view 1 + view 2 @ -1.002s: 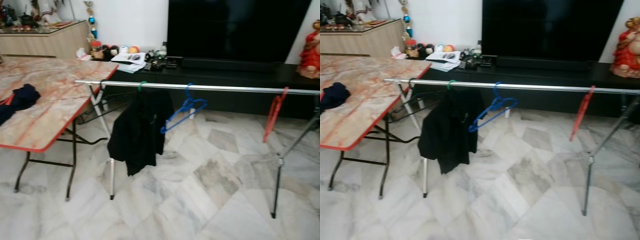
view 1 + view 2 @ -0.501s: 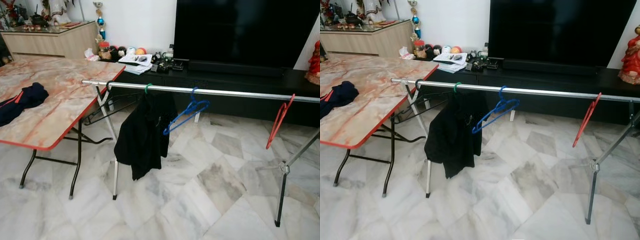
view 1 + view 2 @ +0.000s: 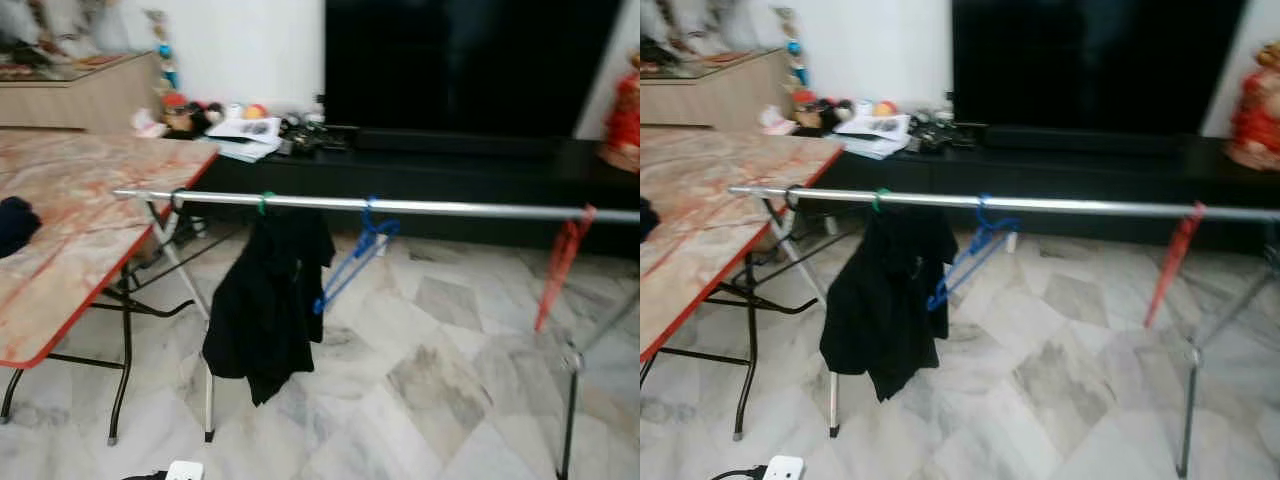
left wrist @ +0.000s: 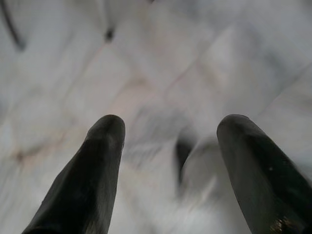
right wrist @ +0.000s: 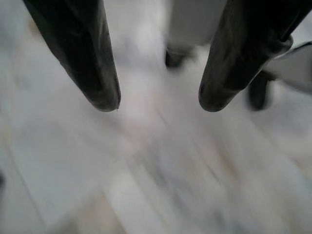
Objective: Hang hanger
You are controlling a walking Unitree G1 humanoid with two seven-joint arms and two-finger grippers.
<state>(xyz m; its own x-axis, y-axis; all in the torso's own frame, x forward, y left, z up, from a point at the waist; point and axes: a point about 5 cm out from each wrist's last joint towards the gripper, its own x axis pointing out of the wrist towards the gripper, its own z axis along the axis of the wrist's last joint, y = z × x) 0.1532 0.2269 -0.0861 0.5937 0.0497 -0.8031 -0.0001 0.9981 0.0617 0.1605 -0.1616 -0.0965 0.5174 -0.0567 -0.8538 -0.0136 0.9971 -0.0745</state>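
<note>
A silver clothes rail [image 3: 450, 208] runs across the room on crossed legs. On it hang a black garment [image 3: 268, 300] on a green-hooked hanger, an empty blue hanger [image 3: 352, 258], and a red hanger [image 3: 560, 265] near the right end. A black hanger hook [image 3: 176, 196] sits at the rail's left end. My left gripper [image 4: 168, 146] is open over blurred marble floor, holding nothing. My right gripper [image 5: 158, 100] is open too, also over the floor, with nothing between its fingers.
A folding table [image 3: 90, 230] with a marble-pattern top and red edge stands at left, a dark garment [image 3: 12, 222] on it. A low black TV unit [image 3: 480, 165] with a large screen lies behind the rail. A white plug [image 3: 183, 470] lies on the floor near me.
The whole view has shifted and blurred, so the camera moved; the rail and table now sit lower and nearer. The hangers keep their places on the rail.
</note>
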